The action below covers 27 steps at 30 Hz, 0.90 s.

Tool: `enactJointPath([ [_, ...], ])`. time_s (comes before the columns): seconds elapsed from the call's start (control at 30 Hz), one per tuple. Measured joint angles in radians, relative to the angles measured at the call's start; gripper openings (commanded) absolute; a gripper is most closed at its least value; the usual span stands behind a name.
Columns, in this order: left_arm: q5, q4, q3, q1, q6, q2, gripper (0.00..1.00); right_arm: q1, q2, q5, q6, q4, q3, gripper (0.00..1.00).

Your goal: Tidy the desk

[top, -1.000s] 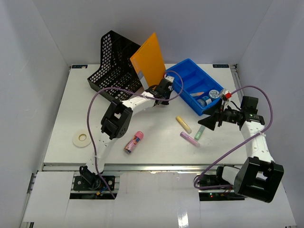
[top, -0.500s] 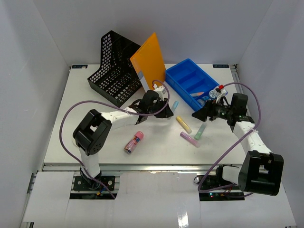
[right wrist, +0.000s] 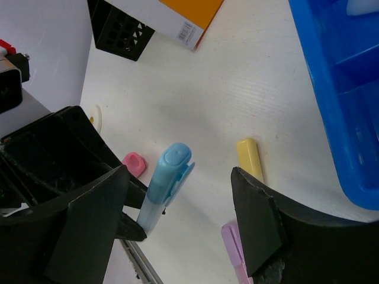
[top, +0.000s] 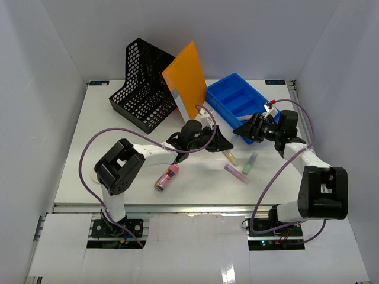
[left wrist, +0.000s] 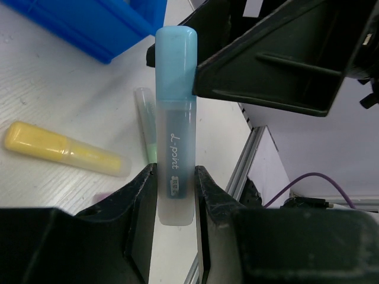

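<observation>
Pale-blue capped plastic highlighter (left wrist: pixel 175 118) is pinched by the left fingers (left wrist: pixel 136 213) above the wide white table (top: pixel 83 148). The right fingers (right wrist: pixel 83 219), spread open either side of its cap, likely must close next for a handover.

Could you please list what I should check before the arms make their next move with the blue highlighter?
1. Grip: left end effector shut on the blue highlighter: ok.
2. Receiver: right end effector open wide: ok.
3. The cap sticks out clear of the left fingers: ok.
4. The cap sits deep enough between the right fingers: cannot tell.
5. The yellow highlighter lies flat on the desk, out of the way: ok.
</observation>
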<state>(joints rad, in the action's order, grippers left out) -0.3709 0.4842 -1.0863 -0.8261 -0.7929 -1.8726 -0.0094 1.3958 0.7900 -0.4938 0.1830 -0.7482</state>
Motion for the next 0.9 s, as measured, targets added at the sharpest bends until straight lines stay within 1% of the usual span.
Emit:
enactJointPath([
  [0.2, -0.015, 0.041, 0.0, 0.0, -0.022, -0.021, 0.05, 0.03, 0.004, -0.021, -0.042, 0.034, 0.001, 0.7],
  [0.37, -0.031, 0.053, -0.008, -0.001, -0.028, -0.05, 0.05, 0.045, 0.006, -0.025, -0.062, 0.051, 0.002, 0.64],
  [0.53, -0.035, 0.056, -0.022, -0.001, -0.028, -0.064, 0.05, 0.045, 0.012, -0.041, -0.079, 0.06, 0.005, 0.53],
  [0.7, -0.037, 0.052, -0.027, -0.001, -0.027, -0.066, 0.06, 0.045, 0.012, -0.057, -0.085, 0.067, 0.01, 0.36],
  [0.8, -0.037, 0.043, -0.036, -0.003, -0.024, -0.067, 0.1, 0.045, 0.011, -0.062, -0.09, 0.078, 0.013, 0.28],
  [0.87, -0.037, 0.035, -0.044, -0.005, -0.02, -0.07, 0.19, 0.046, 0.011, -0.063, -0.092, 0.083, 0.014, 0.22],
  [0.9, -0.036, 0.03, -0.047, -0.005, -0.018, -0.07, 0.25, 0.046, 0.011, -0.063, -0.091, 0.085, 0.014, 0.2],
])
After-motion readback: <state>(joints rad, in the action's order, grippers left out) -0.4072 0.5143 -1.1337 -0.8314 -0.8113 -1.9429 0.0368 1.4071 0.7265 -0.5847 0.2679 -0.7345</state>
